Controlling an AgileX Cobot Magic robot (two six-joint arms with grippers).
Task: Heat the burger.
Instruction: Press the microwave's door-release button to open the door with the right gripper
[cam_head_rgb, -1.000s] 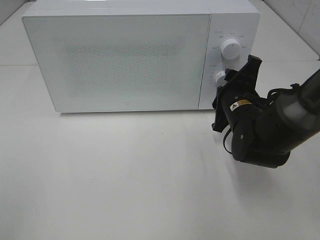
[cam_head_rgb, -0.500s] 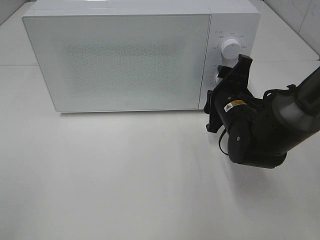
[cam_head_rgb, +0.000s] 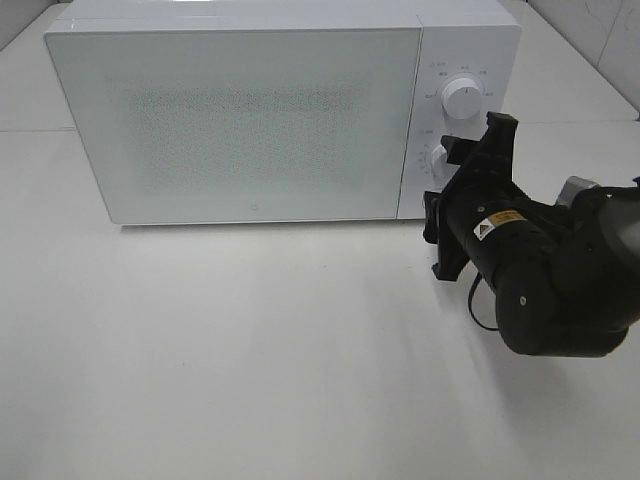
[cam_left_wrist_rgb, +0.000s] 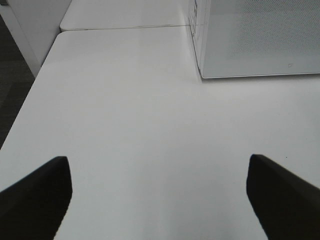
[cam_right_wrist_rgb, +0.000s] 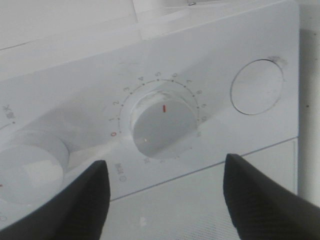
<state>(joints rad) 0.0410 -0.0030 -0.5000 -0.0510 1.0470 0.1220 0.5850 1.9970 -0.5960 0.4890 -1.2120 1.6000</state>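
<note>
The burger is hidden; no view shows it. The white microwave (cam_head_rgb: 240, 120) stands at the back of the table with its frosted door shut. My right gripper (cam_head_rgb: 465, 175) hovers just in front of the lower knob (cam_head_rgb: 438, 160) on the control panel, turned on its side. In the right wrist view the right gripper (cam_right_wrist_rgb: 165, 200) is open, its fingers (cam_right_wrist_rgb: 75, 200) standing either side of that dial (cam_right_wrist_rgb: 162, 130) without touching it; the dial's red mark points near 5. My left gripper (cam_left_wrist_rgb: 160, 200) is open over bare table, off the microwave's (cam_left_wrist_rgb: 260, 40) left corner.
An upper knob (cam_head_rgb: 462, 97) sits above the lower one, and a round button (cam_right_wrist_rgb: 256, 86) lies beside the dial. The white table (cam_head_rgb: 250, 350) stretches in front of the microwave. A table edge and dark floor (cam_left_wrist_rgb: 10, 100) lie beside the left gripper.
My right gripper has opened wider off the lower knob and drawn back a little to the right. The left arm shows no change.
</note>
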